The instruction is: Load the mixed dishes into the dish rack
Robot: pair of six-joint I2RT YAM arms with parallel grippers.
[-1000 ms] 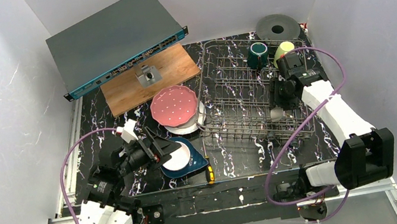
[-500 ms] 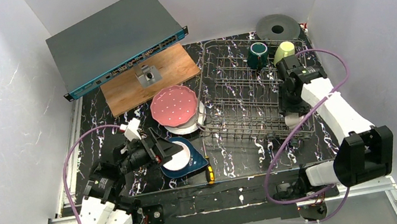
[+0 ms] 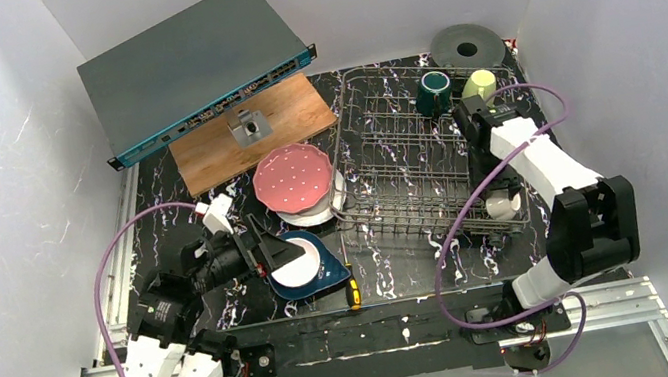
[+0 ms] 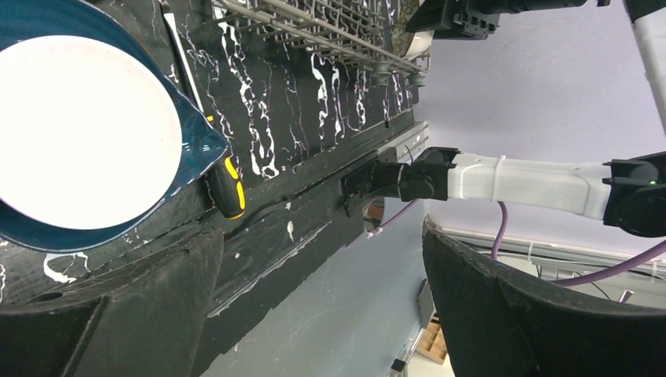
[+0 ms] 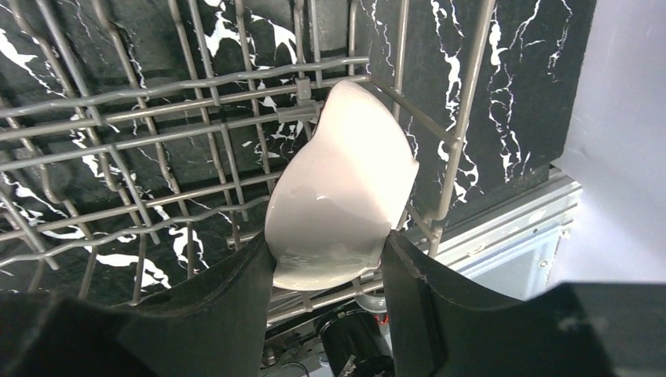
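From above, the rack (image 3: 397, 163) sits right of centre, with a teal mug (image 3: 434, 92) and a pale mug (image 3: 479, 85) at its far right end. The cream dish (image 3: 505, 205) shows at its near right corner, under the right arm, which rises from its base over the rack's right side and folds back toward that corner. A pink plate (image 3: 293, 177) lies on a white bowl (image 3: 319, 215) just left of the rack. Nearer the bases a white plate (image 3: 297, 270) rests on a blue plate (image 3: 328, 272), with a screwdriver (image 3: 352, 287) beside them. The left gripper (image 3: 271, 251) hovers high at the blue plate's left edge, on an arm stretched forward. In the left wrist view its fingers stand wide apart with nothing between them, beyond the blue plate's rim. In the right wrist view the right gripper (image 5: 328, 243) clamps the dish, glossy and wavy-edged, tilted on edge, its far rim against the rack's corner wires.
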